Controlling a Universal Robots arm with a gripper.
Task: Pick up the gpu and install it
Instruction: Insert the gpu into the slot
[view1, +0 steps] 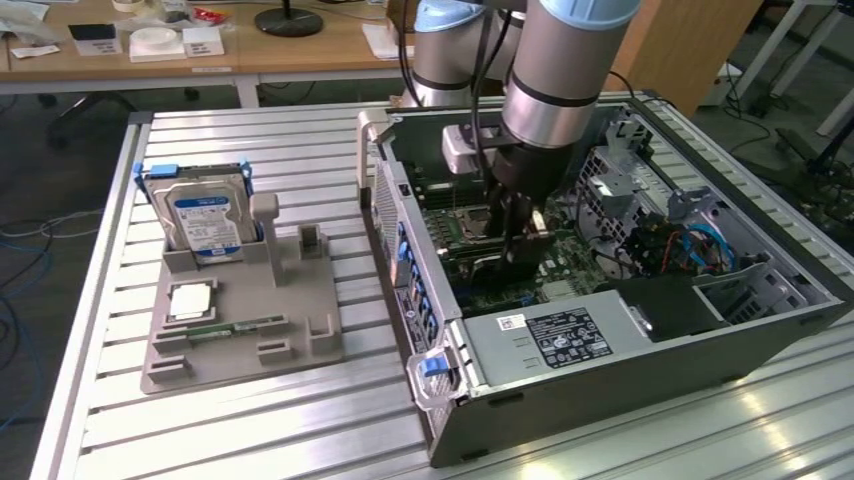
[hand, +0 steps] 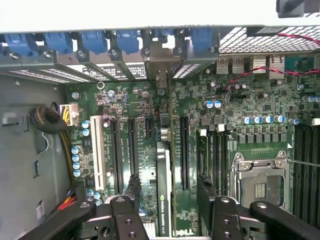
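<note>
Pincer (hand: 167, 200) stands wide open, empty, straddling the thin green gpu card with black cooler (hand: 163, 187), which stands on edge between its fingers in a motherboard slot (hand: 184, 150). Its long axis runs toward the silver bracket wall (hand: 160, 60). Seating well probably calls for even downward pressure.

silver arm (view1: 554, 70), blue caps; black end effector (hand: 167, 200)

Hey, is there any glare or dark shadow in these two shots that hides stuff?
Exterior view: window glare streaks the slatted table; the arm shades the open case. Wrist view: a washed-out white band above the blue slot clips; the gpu between the open gripper fingers stays readable.
</note>
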